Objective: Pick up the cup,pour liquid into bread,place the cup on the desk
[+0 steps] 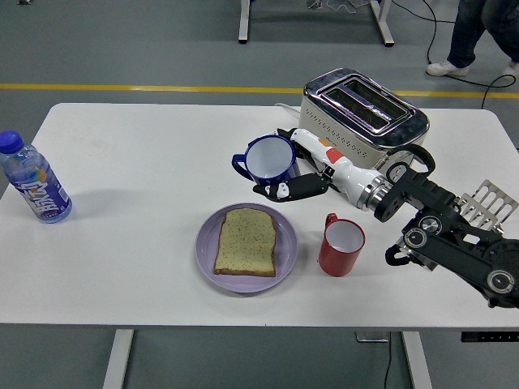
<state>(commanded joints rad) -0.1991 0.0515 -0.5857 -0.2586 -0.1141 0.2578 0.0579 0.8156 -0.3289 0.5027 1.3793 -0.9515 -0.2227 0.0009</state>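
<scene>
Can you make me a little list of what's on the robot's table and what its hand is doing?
Right hand: curled around a blue enamel cup with a white inside, held above the table
Blue cup's tilt: nearly upright, mouth leaning a little toward the camera
Bread: one slice on a round lilac plate
Red mug: standing just right of the plate
Silver two-slot toaster: behind the hand
Clear plastic water bottle with a blue cap: far left, leaning
Left hand: out of sight
</scene>
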